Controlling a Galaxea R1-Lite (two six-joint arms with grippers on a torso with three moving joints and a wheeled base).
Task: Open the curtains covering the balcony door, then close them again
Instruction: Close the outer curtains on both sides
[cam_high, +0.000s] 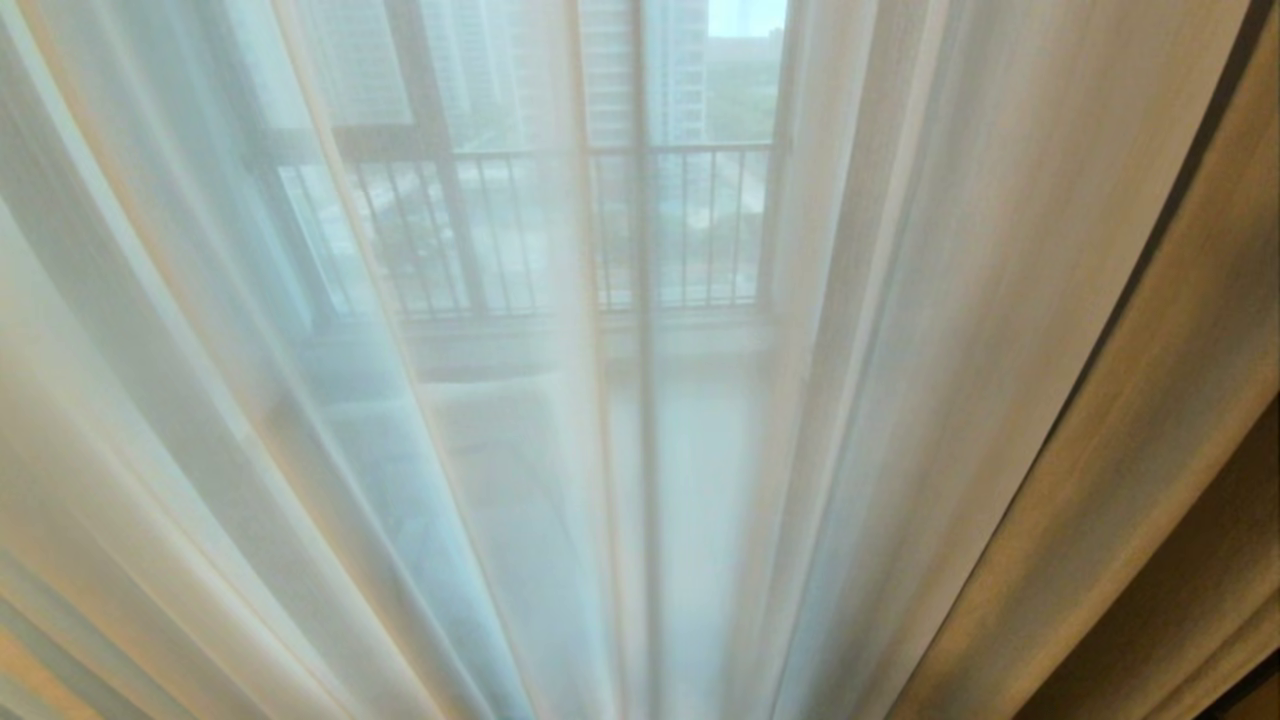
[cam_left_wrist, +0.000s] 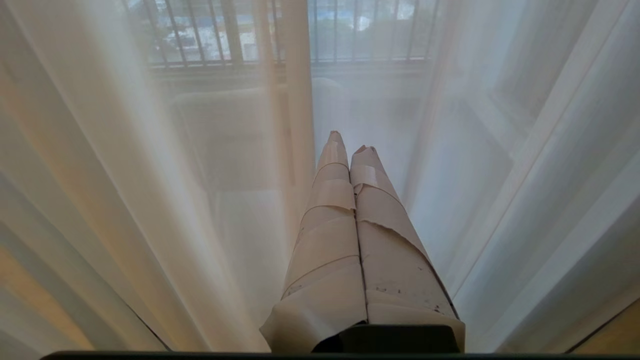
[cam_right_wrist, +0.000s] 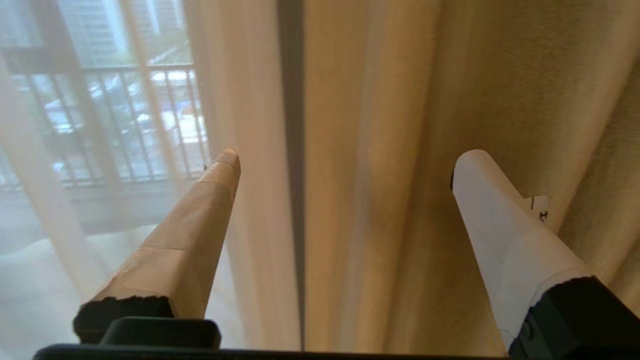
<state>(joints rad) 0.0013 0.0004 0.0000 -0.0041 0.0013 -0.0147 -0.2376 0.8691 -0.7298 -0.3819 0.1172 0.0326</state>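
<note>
White see-through sheer curtains (cam_high: 330, 420) hang across almost the whole head view, and a thick beige drape (cam_high: 1150, 420) hangs at the right edge. Behind the sheers the balcony door shows only faintly, as a slim upright frame (cam_high: 645, 450). Neither gripper is in the head view. My right gripper (cam_right_wrist: 350, 157) is open, its taped fingers wide apart in front of the beige drape (cam_right_wrist: 400, 150), where it meets the sheer (cam_right_wrist: 235, 100). Nothing is between them. My left gripper (cam_left_wrist: 350, 142) is shut and empty, pointing at the sheer curtains (cam_left_wrist: 150, 200).
Through the sheers I see a farther window with black railing bars (cam_high: 680, 220) and high-rise buildings beyond. A dark vertical strip (cam_right_wrist: 292, 150) runs between sheer and drape in the right wrist view. A pale blocky shape (cam_left_wrist: 235, 140) stands on the balcony.
</note>
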